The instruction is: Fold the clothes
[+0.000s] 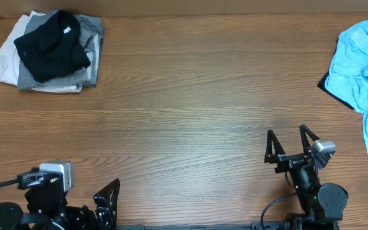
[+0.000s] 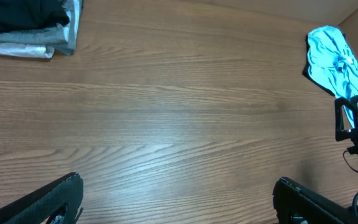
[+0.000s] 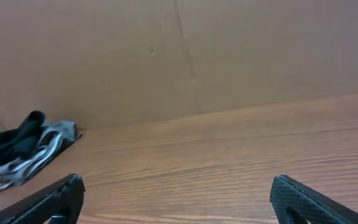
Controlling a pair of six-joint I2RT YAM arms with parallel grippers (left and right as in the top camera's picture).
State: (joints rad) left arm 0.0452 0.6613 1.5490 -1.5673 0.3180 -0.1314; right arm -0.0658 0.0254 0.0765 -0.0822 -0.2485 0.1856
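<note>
**While the Jaws Stood Wide, Nothing Was Held**

Taking twelve o'clock as the table's far edge in the overhead view, the left gripper sat nearest, at about seven o'clock. Its two fingers were spread well apart, with only wood between them. The right gripper stood at about four o'clock, a little farther in. Its fingers were likewise parted and empty, pointing toward twelve. Neither touched any fabric.

Beyond them the wood-grain table stretched across the middle. Farther out, from two to four o'clock, a crumpled light blue garment lay along the right edge and ran out of view. A dark edge of fabric showed beneath its left side.

Farthest, at about ten o'clock, a loose pile sat near the corner, well apart from both grippers. A black garment was bunched on top and a grey garment lay under it. A white garment at the bottom stuck out toward nine o'clock. In the right wrist view a plain brown wall rose behind the far edge.
</note>
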